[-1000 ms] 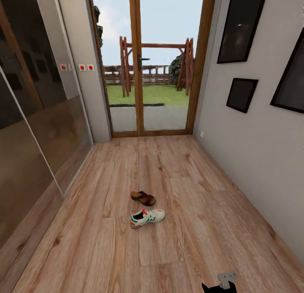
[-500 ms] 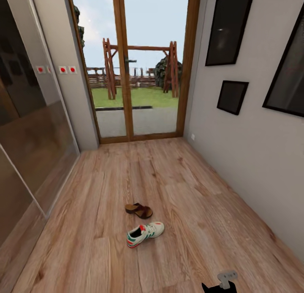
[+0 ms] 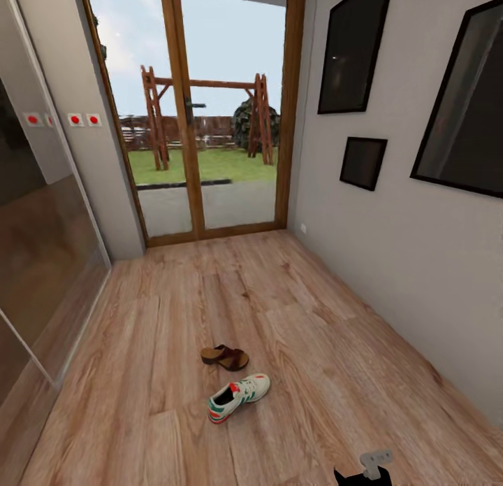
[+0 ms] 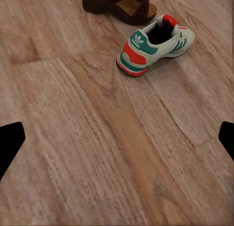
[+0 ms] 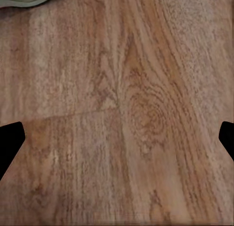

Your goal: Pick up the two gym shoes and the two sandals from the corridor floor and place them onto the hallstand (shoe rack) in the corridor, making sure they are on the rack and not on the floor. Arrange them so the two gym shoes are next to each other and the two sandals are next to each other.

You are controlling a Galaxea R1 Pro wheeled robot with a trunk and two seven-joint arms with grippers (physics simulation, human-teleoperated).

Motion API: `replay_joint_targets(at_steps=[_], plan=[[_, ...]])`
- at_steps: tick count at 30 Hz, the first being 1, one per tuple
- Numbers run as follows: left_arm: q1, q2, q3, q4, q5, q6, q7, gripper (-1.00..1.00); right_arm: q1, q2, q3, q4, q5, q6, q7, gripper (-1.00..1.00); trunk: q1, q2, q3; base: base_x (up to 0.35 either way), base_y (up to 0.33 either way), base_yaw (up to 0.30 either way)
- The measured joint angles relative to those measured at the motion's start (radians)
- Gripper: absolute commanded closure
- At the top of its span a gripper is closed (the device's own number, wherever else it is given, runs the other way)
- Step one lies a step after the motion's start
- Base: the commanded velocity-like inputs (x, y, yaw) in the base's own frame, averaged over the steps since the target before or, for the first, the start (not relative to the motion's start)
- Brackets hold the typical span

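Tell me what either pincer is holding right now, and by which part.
Nothing. Both pincers are open over bare floor; the gym shoe and sandal lie untouched.

Home entrance corridor, simulated. Narrow passage with wood-plank floor [image 3: 175,402], plain grey walls, dark framed pictures [image 3: 353,49] along one side, glossy sliding panels [image 3: 42,262] opposite, probably a wardrobe. Wood-framed glass door [image 3: 202,122] at the far end, opening onto lawn, fence and a timber swing frame. Red wall switches [image 3: 84,119] beside it. Sneaker [image 3: 238,396] and sandal [image 3: 224,356] lying loose on the floor.
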Motion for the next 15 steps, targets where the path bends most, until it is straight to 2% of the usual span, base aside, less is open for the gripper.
replay_joint_targets(at_steps=[7, 15], plan=[[0.000, 0.001, 0.000, -0.001, 0.000, 0.000, 0.000, -1.00, 0.000, -0.006, -0.001, -0.001, 0.000, -0.002, -0.001, -1.00, 0.000, 0.000, 0.002, -0.009, 0.031, -0.046], [0.003, -0.001, 0.004, 0.003, 0.002, 0.000, 0.000, -1.00, 0.001, 0.003, 0.000, -0.001, 0.000, 0.000, -0.001, -1.00, 0.000, 0.000, 0.002, 0.000, 0.000, 0.000]])
